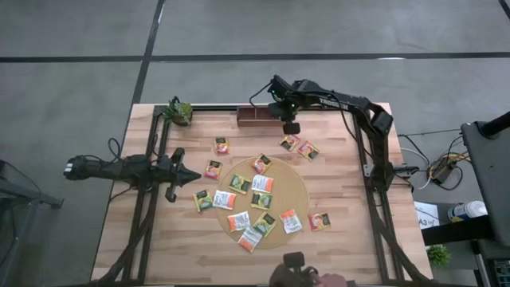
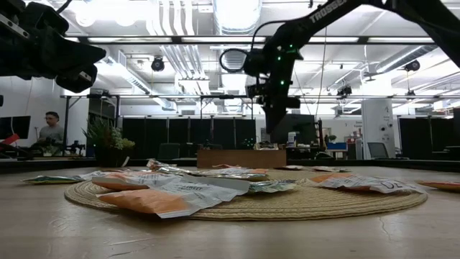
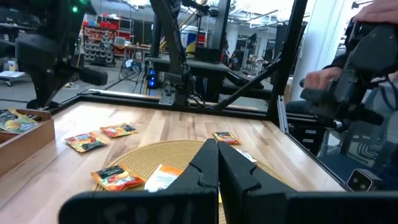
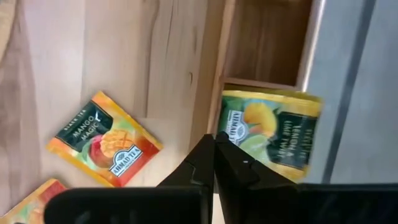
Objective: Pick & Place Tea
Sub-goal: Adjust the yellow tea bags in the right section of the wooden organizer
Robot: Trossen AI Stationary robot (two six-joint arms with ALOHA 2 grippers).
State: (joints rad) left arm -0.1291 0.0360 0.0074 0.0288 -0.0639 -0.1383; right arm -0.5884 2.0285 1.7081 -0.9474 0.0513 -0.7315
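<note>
Right claw (image 4: 214, 155) pressed together above wooden tray (image 4: 267, 43), green sachet (image 4: 273, 134) inside, "Mango Magic" sachet (image 4: 102, 146) beside

Two matte black jointed arms with looping black cables; white "TROSSEN" lettering and green indicator lights on the right arm (image 2: 338, 11).

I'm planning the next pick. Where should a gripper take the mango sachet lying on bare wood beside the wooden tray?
The mango sachet lies flat, so probably come straight down from above and pinch across two opposite edges, on the side facing away from the wooden tray.
</note>
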